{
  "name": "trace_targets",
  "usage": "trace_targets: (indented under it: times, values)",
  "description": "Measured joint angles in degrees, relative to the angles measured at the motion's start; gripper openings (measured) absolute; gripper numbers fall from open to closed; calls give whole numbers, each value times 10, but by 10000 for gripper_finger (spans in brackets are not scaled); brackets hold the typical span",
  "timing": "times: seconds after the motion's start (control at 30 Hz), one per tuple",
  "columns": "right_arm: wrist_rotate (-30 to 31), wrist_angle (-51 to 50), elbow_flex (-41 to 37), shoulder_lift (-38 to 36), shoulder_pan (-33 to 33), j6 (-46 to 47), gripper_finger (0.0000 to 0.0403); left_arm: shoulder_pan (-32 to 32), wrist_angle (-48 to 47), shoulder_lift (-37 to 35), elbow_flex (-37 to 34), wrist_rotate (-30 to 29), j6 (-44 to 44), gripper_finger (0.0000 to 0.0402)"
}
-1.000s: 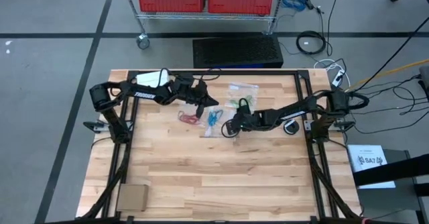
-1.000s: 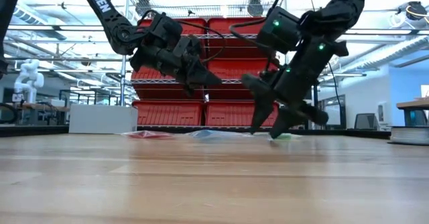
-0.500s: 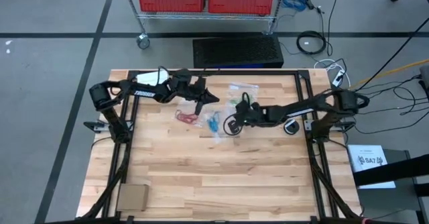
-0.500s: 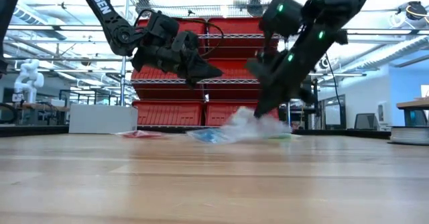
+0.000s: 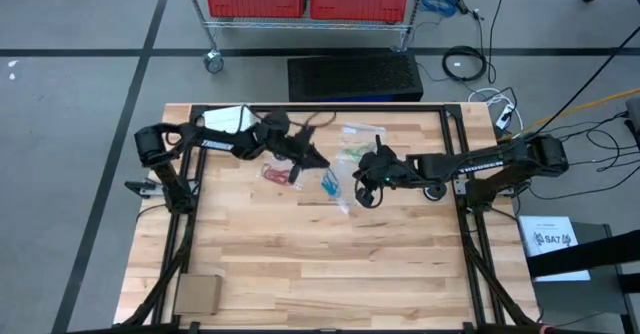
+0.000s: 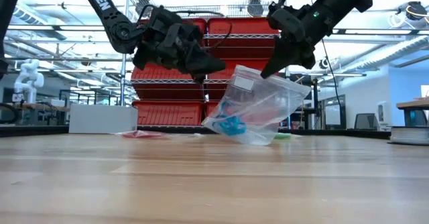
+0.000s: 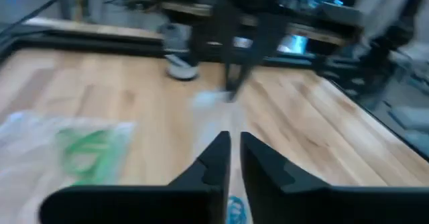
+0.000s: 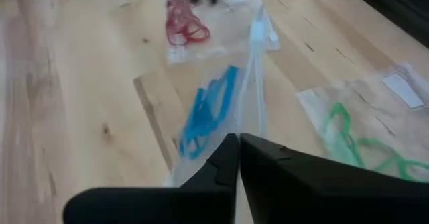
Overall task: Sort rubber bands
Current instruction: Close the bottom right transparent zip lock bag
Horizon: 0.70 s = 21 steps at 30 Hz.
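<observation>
While the right gripper (image 6: 273, 62) pinches a clear bag (image 6: 258, 106) with blue rubber bands (image 6: 232, 125) up off the table (image 5: 330, 264), the left gripper (image 5: 318, 160) hovers nearby, fingers barely parted, empty. Red bands (image 5: 279, 175) and green bands (image 8: 362, 147) lie bagged on the wood.

- The lifted bag (image 6: 258, 106) hangs from the right gripper (image 6: 267, 68) above mid-table, rubber bands (image 6: 232, 124) pooled in its low corner.
- The left gripper (image 5: 318, 161) hovers just left of it, fingers nearly together.
- A second bag (image 5: 282, 174) lies on the table (image 5: 300, 264) below the left gripper.
- A third bag (image 5: 358, 134) lies behind the right gripper.
</observation>
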Motion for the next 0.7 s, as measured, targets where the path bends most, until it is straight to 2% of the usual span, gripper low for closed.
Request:
trace_targets:
  times: [0.2,0.4,0.5,0.7]
  values:
    - [-7,0,0,0,5,-9,1,-63,6,0,0,-10,48,83]
    - [-19,1,0,0,20,-13,0,-72,4,0,0,-110,60,106]
    - [-19,1,0,0,30,-12,0,-63,0,0,0,-109,58,106]
    - [-19,4,0,0,40,-4,0,-62,3,0,0,-68,58,107]
